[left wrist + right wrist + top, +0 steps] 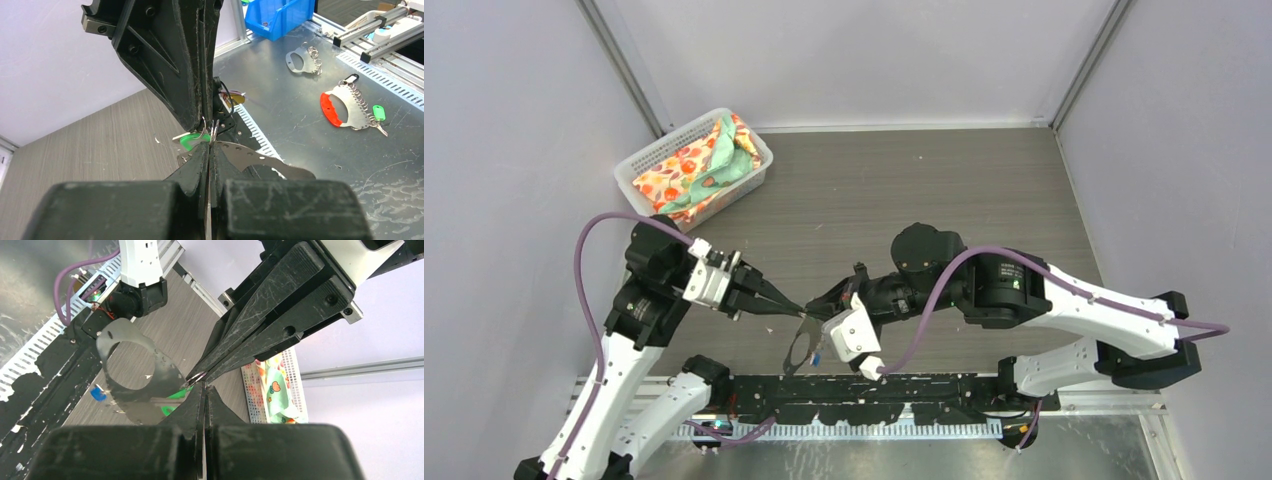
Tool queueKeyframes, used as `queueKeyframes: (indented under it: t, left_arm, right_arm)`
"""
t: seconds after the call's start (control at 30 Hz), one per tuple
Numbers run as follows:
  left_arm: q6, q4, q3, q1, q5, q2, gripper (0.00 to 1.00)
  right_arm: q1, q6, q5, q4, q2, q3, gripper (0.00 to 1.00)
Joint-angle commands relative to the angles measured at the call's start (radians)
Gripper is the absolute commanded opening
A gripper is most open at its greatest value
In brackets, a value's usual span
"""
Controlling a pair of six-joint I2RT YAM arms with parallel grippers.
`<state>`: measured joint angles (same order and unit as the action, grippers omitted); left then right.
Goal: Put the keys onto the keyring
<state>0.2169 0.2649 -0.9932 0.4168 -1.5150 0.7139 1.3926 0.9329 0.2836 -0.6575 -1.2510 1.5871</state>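
While tip-to-tip at keyring [802, 348], arms [649, 325] raised.

Green key [189, 143] mostly behind closed jaws

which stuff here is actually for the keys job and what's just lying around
For the job:
keyring
green-tagged key
blue-tagged key

Just lying about:
white basket
cloths in it
spare keyrings on the metal surface
blue bin
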Motion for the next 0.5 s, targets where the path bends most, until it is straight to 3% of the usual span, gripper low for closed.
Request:
queueKeyframes:
  t: [0.0,0.47]
  left_arm:
    - [0.007,-0.039,-0.002,0.002,-0.01,-0.01,0.0]
    - [0.014,-0.038,-0.005,0.002,0.007,-0.032,0.0]
  right_arm:
    - [0.008,-0.002,-0.002,-0.003,-0.036,0.083,0.01]
    - [0.006,-0.05,-0.049,-0.149,-0.123,0.192,0.01]
